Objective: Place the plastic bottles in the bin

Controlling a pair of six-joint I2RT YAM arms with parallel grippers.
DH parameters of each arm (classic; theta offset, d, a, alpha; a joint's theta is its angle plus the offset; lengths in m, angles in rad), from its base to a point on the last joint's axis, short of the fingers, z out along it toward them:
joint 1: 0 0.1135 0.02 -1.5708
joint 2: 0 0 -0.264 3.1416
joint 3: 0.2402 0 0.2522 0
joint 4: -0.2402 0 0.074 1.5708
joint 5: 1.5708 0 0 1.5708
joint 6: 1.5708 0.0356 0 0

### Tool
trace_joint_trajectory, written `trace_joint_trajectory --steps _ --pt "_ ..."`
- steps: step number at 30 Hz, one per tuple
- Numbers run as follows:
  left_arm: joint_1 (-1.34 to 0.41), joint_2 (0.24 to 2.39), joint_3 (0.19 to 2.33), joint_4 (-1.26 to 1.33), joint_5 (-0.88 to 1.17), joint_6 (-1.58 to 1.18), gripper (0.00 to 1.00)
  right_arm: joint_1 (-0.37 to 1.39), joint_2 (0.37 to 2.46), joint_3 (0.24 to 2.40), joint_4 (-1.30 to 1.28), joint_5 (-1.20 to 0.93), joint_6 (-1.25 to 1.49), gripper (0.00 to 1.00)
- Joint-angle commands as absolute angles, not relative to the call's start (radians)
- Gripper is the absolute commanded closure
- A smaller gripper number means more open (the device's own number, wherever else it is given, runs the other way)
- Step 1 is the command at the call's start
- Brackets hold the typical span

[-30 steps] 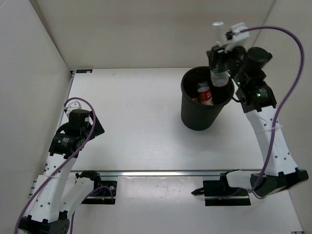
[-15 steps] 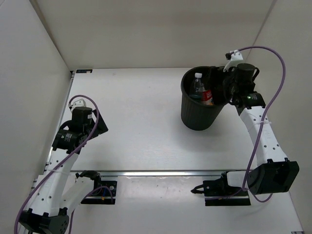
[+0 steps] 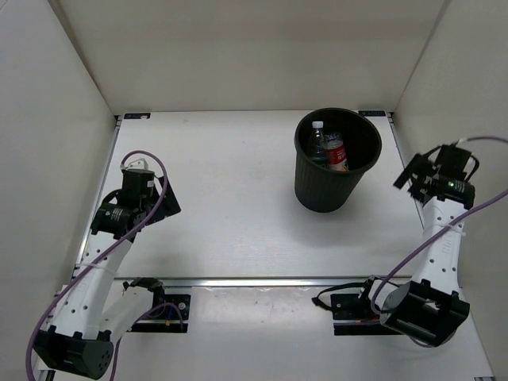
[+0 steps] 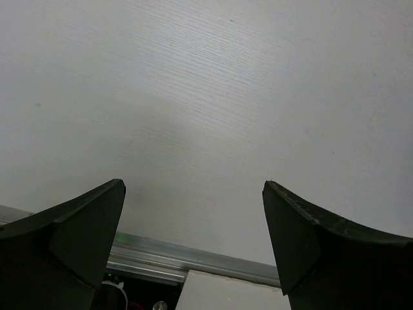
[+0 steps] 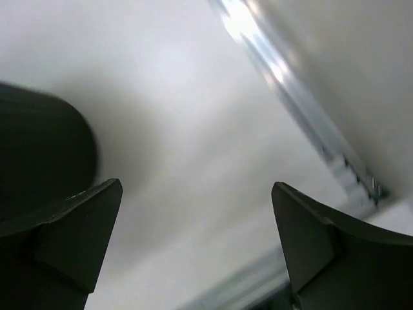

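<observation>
Retreating after a drop: the last step of the task appears to be in hand.

- Bin [image 3: 337, 189]: black, upright, toward the far right corner of the table [image 3: 222, 206].
- Plastic bottles: a clear bottle [image 3: 317, 141] with a white cap and a red-labelled bottle [image 3: 336, 152] lie inside the bin. Any others are hidden lower down, and none shows on the surface.
- Right gripper [image 5: 197, 187]: jaws spread wide, nothing between them, near the right edge beside the bin.
- Left gripper [image 4: 193, 186]: jaws equally wide, empty, over bare surface by the near left edge.
- Next move, as judged: no pick target remains, so both arms need only settle clear of the bin without knocking it.
- Change from a second ago: the right gripper then held a clear bottle above the bin. That bottle now rests inside, the jaws have parted, and the arm has swung away. The left arm has barely shifted.
</observation>
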State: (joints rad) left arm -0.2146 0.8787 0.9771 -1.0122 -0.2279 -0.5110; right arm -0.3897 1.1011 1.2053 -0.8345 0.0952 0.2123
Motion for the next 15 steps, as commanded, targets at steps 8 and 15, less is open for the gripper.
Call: trace_joint_trajectory --steps 8,15 --pt "-0.215 0.813 0.96 -0.959 -0.205 -0.502 0.01 -0.235 1.068 0.997 -0.957 0.219 0.202 0.01" --pt "-0.224 0.824 0.982 -0.989 -0.264 -0.5 0.02 -0.365 0.973 0.959 -0.862 0.078 0.196 0.01"
